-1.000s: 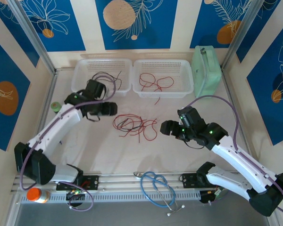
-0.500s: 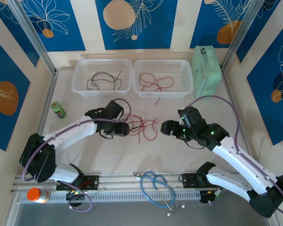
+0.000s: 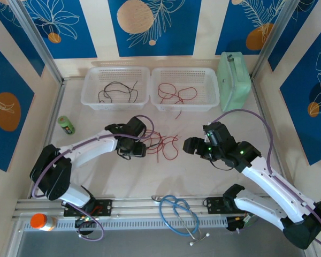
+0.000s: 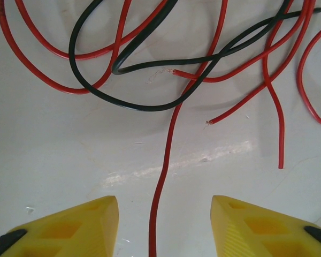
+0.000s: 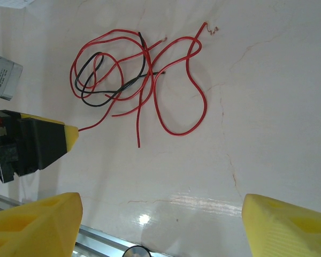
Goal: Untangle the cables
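Blue panels printed with pale leaves and orange discs wall in a glossy off-white bench (image 3: 203, 176).

From the top camera, the tangle of cables (image 3: 161, 143) lies at mid-bench, between the two arms. The left gripper (image 3: 141, 145) sits right at the tangle's left edge, and its body hides the strands nearest it. The right gripper (image 3: 188, 144) is just beside the tangle's right edge, clear of it. At this size the wires are hair-thin, so which strand crosses which cannot be read. Behind them, a white perforated left basket (image 3: 91, 85) holds black strands (image 3: 117, 91). Its twin, the right basket (image 3: 214, 88), holds red strands (image 3: 176, 95), one trailing over the front rim. A pale green box (image 3: 234, 75) stands to the right. A blue stethoscope (image 3: 176, 211) lies on the near rail.

At the left wrist, the yellow wedge-shaped fingers (image 4: 91, 219) stand apart. One smooth red wire (image 4: 166, 160) runs straight down the gap between them, touching neither. Above it, a black wire (image 4: 123, 101) loops through several red curves. Two cut red ends show bare copper tips. Other strands run off the frame's top and right edges.

At the right wrist, the ribbed yellow fingers (image 5: 43, 219) are spread wide with bare bench between them. The tangle lies well beyond them as loose red loops with a small black coil on its left side. One red strand reaches the yellow tip of the left gripper, whose black body is cut off by the frame's left edge.
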Controlling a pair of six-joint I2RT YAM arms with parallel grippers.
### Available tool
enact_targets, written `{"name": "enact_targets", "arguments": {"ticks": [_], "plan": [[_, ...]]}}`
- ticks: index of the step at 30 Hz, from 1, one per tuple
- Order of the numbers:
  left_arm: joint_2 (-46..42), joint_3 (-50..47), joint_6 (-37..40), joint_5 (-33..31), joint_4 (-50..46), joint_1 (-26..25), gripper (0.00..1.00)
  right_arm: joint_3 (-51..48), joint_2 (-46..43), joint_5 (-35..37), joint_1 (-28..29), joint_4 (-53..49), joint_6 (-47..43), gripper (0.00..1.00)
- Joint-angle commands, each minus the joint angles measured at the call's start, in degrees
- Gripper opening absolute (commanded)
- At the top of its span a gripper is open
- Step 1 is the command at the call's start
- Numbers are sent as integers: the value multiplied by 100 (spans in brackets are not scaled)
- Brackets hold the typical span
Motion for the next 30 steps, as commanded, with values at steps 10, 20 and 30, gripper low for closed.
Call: {"name": "enact_targets", "arguments": {"ticks": [10,20,30], "plan": [[316,277,29,-106,-275,-158,37,-97,-101,-101,-67,-6,-35,79],[378,341,43,-117,-393,-201,29,-116,-105,-137,-94,20,-48,78],[377,304,33,-188,-416,-221,22,-132,-115,-155,-111,51,-56,79]]}}
